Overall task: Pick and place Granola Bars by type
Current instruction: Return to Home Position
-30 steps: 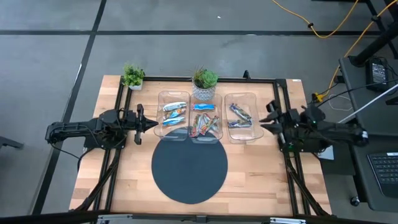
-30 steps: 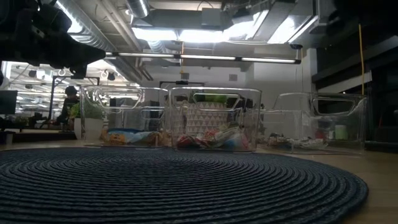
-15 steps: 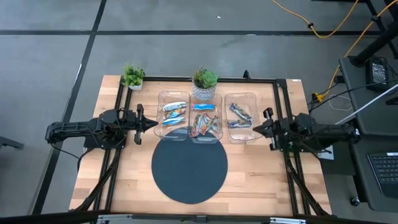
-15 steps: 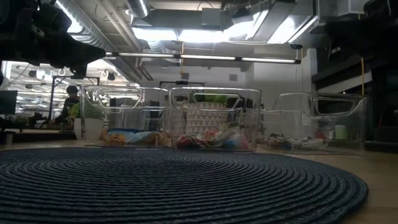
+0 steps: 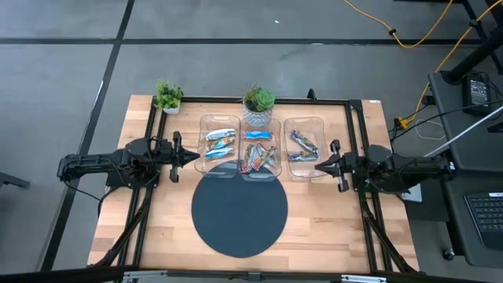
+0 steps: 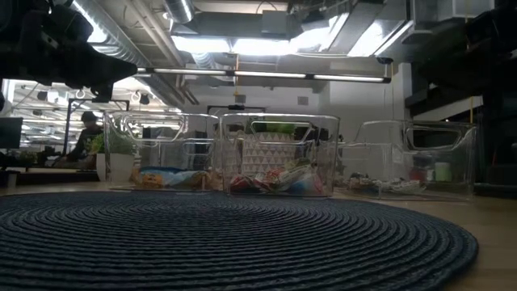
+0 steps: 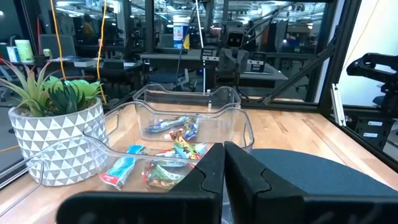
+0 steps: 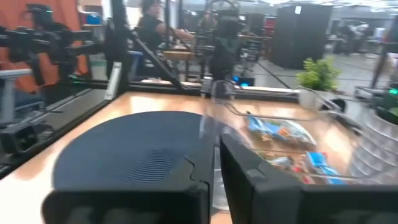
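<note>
Toward the far edge of the bench (image 5: 157, 220), your high view has the Granola Bars (image 5: 258, 159) lying in three clear bins (image 5: 203, 130), left gripper (image 5: 195, 157) and right gripper (image 5: 317, 166) flanking them; low view, bars inside bins; wrist views, both grippers clenched, holding nothing.

You have a light wooden table (image 5: 322, 220) with a black frame (image 5: 330, 101) running along its far edge and down both sides. A round dark mat (image 5: 240, 208) lies flat on the wood, centred towards the near side. Just beyond it, three clear bins stand in a row: the left bin (image 5: 220, 118), the middle bin (image 5: 279, 153) and the right bin (image 5: 305, 119). The left and middle bins reach the mat's far edge. Behind the middle bin sits a plant in a white patterned pot (image 5: 257, 116). A smaller potted plant (image 5: 167, 97) stands at the far left corner.
</note>
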